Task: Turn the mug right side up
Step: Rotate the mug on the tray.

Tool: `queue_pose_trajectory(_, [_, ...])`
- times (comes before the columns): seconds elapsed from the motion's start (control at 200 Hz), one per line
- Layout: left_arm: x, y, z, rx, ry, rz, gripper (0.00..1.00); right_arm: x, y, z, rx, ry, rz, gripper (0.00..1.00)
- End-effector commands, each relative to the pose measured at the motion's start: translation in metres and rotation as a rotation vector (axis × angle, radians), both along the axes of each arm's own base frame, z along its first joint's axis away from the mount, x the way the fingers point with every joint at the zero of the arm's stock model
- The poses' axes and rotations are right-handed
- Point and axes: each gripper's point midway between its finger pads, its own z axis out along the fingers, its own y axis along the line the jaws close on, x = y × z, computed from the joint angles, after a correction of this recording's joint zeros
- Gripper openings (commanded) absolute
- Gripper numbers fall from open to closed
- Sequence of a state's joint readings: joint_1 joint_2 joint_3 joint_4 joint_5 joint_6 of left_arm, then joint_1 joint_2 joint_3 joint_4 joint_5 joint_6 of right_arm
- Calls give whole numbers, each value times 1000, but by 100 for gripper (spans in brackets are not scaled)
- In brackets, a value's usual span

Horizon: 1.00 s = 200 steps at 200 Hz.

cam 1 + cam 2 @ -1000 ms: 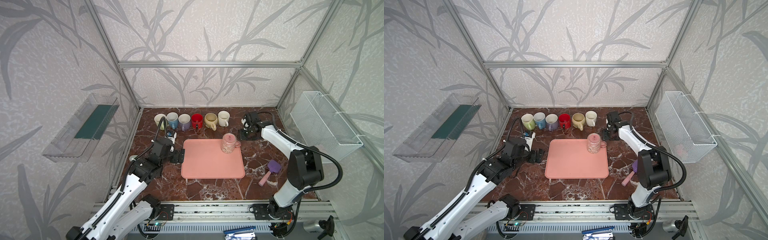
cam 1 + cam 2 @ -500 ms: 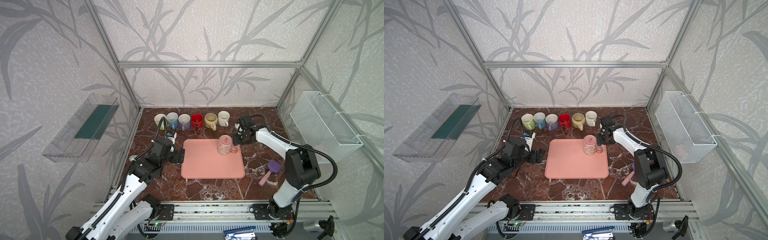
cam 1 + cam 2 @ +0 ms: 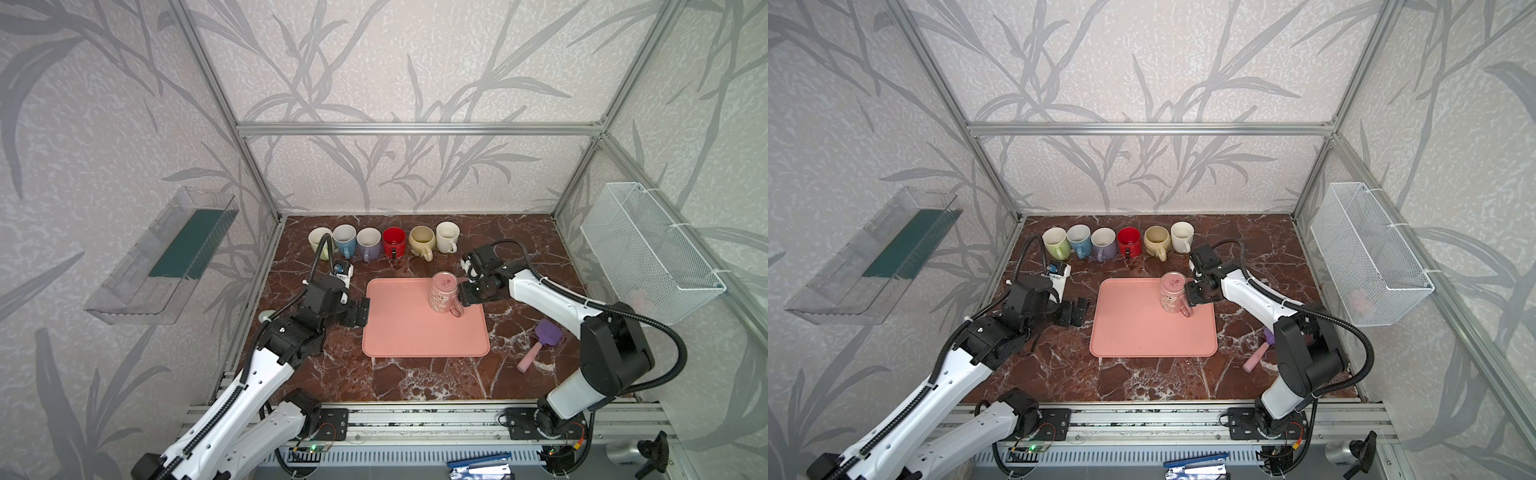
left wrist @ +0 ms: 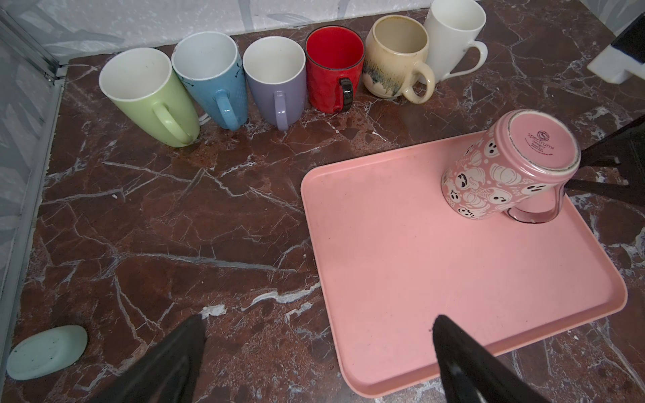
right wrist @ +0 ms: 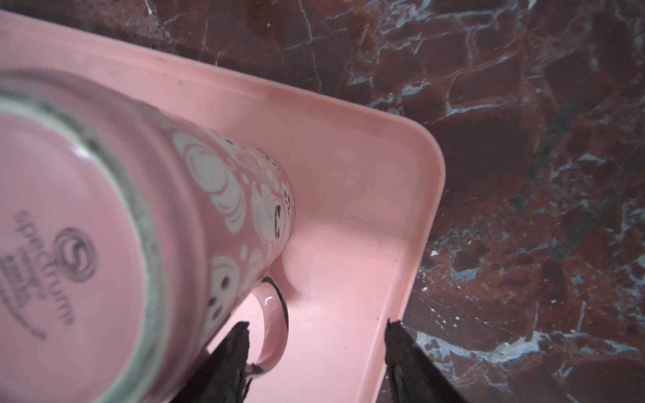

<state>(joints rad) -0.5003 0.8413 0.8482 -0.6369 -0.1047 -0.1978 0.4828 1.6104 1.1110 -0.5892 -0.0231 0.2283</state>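
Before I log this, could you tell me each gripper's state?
Left gripper: open, empty.
Right gripper: open, at the handle of the pink ghost-print mug.

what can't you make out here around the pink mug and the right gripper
- Pink mug mouth: faces the tray in every view, hidden by its own body.
- Small print on its base: too small in the left wrist view, blurred in the right wrist view.
- Right gripper: whether the jaws touch the handle; the right wrist view's edge cuts them off.
- Brush head: partly behind the right arm in a top view.
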Motion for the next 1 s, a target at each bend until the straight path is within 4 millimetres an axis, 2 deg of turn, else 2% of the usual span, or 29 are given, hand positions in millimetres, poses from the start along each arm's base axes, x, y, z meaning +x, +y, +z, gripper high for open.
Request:
queue_pose_trajectory(0.0, [-4,3,-5,27,15,-8,99,-8,9,6,11,-16,15,62])
queue_pose_trajectory(0.38, [-3,-1,-8,25,30,-20,99,-30,41,3,18,-21,88,61])
queue_pose_trajectory(0.665, [-3,-4,-12,25,50,-26,99,-37,50,4,65,-27,78,60])
queue_pose_trajectory(0.995, [-4,-5,-18,53,92,-28,97,-44,91,6,174,-62,90,55])
